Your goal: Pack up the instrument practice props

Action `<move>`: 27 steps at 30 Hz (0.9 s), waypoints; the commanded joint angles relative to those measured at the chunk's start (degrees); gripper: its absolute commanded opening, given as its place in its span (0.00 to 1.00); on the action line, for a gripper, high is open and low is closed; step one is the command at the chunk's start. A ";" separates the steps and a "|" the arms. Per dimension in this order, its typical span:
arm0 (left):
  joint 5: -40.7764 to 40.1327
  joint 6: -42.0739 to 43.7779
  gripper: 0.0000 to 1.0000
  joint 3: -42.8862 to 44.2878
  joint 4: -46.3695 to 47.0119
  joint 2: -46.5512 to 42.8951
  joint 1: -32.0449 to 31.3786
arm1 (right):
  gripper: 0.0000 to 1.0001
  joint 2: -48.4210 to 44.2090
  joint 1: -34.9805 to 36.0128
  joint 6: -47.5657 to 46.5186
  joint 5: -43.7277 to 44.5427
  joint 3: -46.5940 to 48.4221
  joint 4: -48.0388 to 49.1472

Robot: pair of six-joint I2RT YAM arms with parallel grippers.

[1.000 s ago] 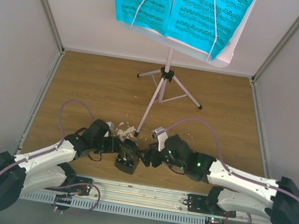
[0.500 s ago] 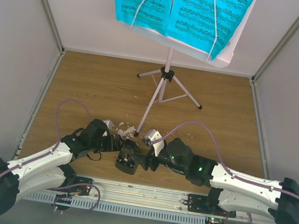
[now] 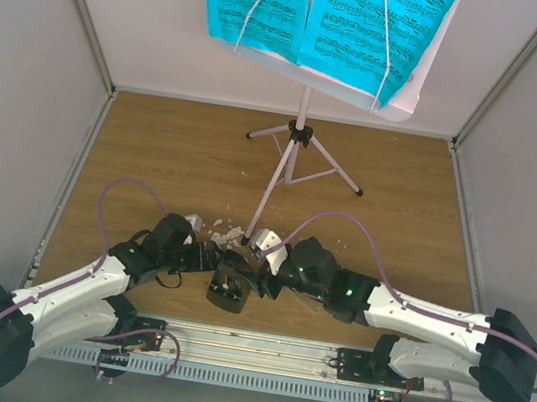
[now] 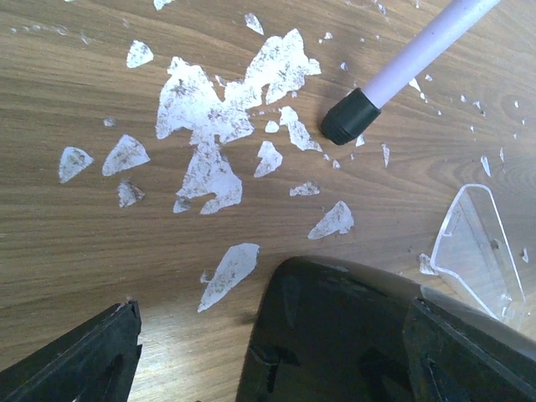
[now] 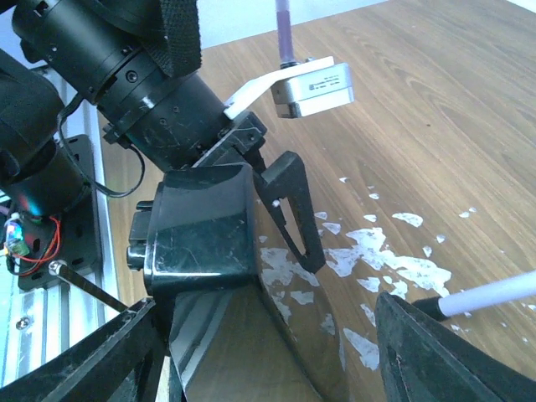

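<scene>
Black fingers of the left pincer stand wide apart. Bare wood shows between its left finger and the small black pyramid metronome lying between them, so it grips nothing. On its right side I cannot tell whether the finger touches the body.

The metronome sits on the brown wood-grain table close to the near edge, midway between the two arms. In the top view its dark body seems to run from the near edge toward the back, so both pincers come at it across that long axis. Whether it stands upright or lies on its side I cannot say. Its clear triangular cover is off and lies flat just beside it on the right. White paper scraps litter the wood just beyond.

From the right, the right pincer also straddles the glossy body — fingers spread, table visible inside the right one, holding nothing. Neither arm is clearly nearer, and my judgement is that only one should close, or they will crowd each other.

The pale pink perforated music stand is upright at the back, one rubber-tipped leg landing just beyond the metronome. The bright blue printed music sheets rest on its desk — well apart from both pincers.
</scene>
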 commanded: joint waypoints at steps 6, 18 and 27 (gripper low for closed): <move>2.90 0.39 0.86 -1.21 3.19 -1.26 -0.44 | 0.68 4.99 -2.42 -3.83 -7.45 4.13 3.50; 5.30 2.02 0.85 -1.34 4.96 -1.30 -0.43 | 0.49 6.68 -4.25 -4.53 -9.38 4.65 3.65; 5.39 2.93 0.85 -0.74 5.91 -0.63 -0.43 | 0.37 0.22 -5.88 -4.52 -3.70 1.75 -0.30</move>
